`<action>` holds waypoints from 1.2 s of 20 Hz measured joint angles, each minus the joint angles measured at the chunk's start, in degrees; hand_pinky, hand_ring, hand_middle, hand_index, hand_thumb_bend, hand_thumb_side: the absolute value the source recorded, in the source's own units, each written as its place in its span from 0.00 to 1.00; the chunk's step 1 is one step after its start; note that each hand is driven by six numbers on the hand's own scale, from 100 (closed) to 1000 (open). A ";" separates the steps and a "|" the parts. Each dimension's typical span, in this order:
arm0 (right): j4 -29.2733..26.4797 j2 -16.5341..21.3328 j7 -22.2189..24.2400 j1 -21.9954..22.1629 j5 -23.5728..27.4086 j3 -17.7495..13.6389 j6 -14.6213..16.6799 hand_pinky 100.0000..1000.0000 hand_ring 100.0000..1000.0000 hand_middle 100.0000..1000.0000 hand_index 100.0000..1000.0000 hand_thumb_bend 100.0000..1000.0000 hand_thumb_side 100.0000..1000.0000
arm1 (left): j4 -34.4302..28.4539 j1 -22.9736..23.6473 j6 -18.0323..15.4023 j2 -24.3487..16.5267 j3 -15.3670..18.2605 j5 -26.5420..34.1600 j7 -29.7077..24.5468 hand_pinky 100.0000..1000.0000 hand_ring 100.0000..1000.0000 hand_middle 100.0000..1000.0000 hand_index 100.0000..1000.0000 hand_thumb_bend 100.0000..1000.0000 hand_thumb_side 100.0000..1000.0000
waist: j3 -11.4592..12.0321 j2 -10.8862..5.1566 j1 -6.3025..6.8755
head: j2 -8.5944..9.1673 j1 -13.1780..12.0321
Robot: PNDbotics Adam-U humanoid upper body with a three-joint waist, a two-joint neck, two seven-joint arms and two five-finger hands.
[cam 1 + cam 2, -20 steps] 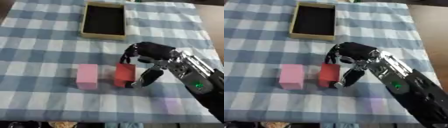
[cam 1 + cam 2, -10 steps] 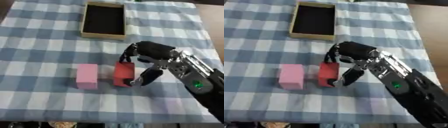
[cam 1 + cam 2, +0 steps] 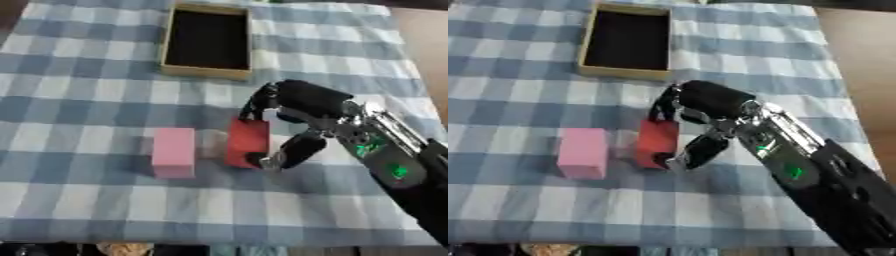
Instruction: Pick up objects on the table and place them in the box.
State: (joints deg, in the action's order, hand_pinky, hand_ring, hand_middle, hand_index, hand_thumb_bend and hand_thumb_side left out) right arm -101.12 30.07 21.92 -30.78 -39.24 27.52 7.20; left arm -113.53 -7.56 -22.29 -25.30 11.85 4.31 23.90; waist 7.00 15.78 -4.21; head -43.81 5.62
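A: Where is the red block (image 3: 248, 142) at this moment?

B: It stands on the surface (image 3: 79, 195), on the blue and white checked cloth (image 3: 96, 95), a little right of the middle. The right robot hand (image 3: 302, 107) is around it: the fingers (image 3: 255, 102) come down at the far top edge of the block, and the thumb (image 3: 293, 150) presses near its lower right corner. So the robot hand is grasping the red block between fingers and thumb.

A: Is the block already lifted?

B: This he cannot tell for sure. The block looks a little tilted, but its base seems to be at the cloth or just above it.

A: Which step is this, then?

B: In his judgement it is the pick-up of the first object. The cardboard box (image 3: 206, 41) is open and looks dark and empty inside, so nothing is placed yet.

A: And what else is waiting?

B: A pink block (image 3: 173, 151) lies just beside the red one, on its left, with a narrow gap between them. The left robot hand shows in neither view.

A: What does the next move call for?

B: Probably a straight lift, so that the red block does not push the pink one. Then the arm must carry it away from the robot and a little to the left, over the near wall of the box, and lower it inside before the robot hand releases it.
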 measured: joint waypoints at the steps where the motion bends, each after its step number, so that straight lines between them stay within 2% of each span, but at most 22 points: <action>1: -0.01 0.02 -0.42 -0.03 0.03 0.00 -0.01 0.67 0.58 0.35 0.53 0.27 0.27 | 0.00 0.00 0.01 0.00 0.00 0.00 -0.01 0.59 0.48 0.52 0.76 0.00 0.93 | 0.00 0.00 0.03 | 0.00 0.03; 6: -0.04 0.45 -2.42 -1.82 0.34 0.01 0.26 0.67 0.58 0.35 0.53 0.27 0.23 | 0.00 0.00 0.07 0.00 0.01 0.00 -0.12 0.59 0.48 0.52 0.76 0.00 0.93 | 0.00 -0.02 0.08 | 0.00 0.06; 7: -0.03 0.54 -2.71 -2.46 0.55 0.02 0.26 0.67 0.58 0.35 0.53 0.23 0.23 | 0.00 0.00 0.08 0.00 0.01 0.00 -0.14 0.59 0.48 0.52 0.76 0.00 0.93 | 0.00 -0.06 0.10 | 0.00 0.07; 8: -0.02 0.55 -2.90 -3.14 0.65 0.03 0.32 0.67 0.58 0.36 0.54 0.27 0.21 | 0.00 0.00 0.07 0.00 0.01 0.00 -0.15 0.59 0.48 0.52 0.76 0.00 0.93 | -0.01 -0.10 0.14 | 0.00 0.07; 18: 2.75 0.53 -3.32 -12.98 0.99 0.51 0.72 0.66 0.58 0.36 0.54 0.20 0.20 | 0.00 0.03 -0.04 0.00 0.01 0.00 -0.27 0.59 0.48 0.52 0.76 0.00 0.93 | -0.28 -0.41 0.50 | 0.00 0.14; 24: 6.28 -0.41 -0.91 -19.20 2.96 0.13 -0.40 0.66 0.58 0.36 0.54 0.19 0.20 | 0.00 0.04 -0.10 0.00 0.01 0.00 -0.34 0.59 0.48 0.52 0.76 0.00 0.93 | -0.32 -0.41 0.57 | 0.02 0.10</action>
State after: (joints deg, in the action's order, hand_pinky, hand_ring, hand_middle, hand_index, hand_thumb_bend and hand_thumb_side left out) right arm -94.84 29.66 21.01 -49.98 -36.28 27.65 6.80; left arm -113.53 -7.52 -22.40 -25.30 11.86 4.32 23.56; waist 6.68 15.37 -3.64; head -43.79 5.72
